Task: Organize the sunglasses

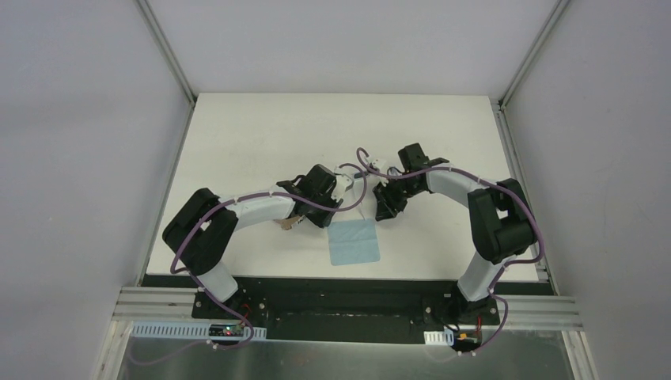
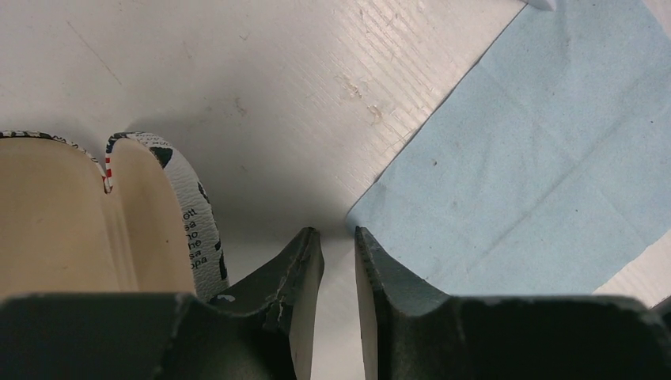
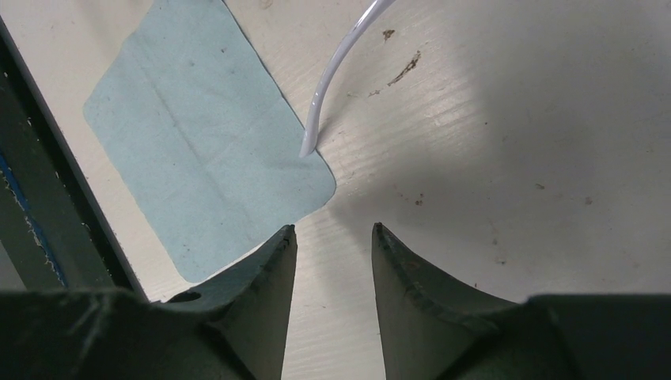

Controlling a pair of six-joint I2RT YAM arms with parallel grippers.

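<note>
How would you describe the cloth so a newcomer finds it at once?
On the white table, look near the middle of the front edge. The cloth lies flat there. It is the only light blue thing; the open case to its left is printed white and black, tan inside.

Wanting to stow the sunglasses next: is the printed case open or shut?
Open: in the left wrist view the case gapes, its beige lining exposed between the printed edges.

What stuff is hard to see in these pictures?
Sunglasses: right wrist view shows one white temple only, cut off by the top edge; top view, lenses too small to make out.
Case: left wrist view, cut off by the left edge; top view, mostly under the left arm.
</note>
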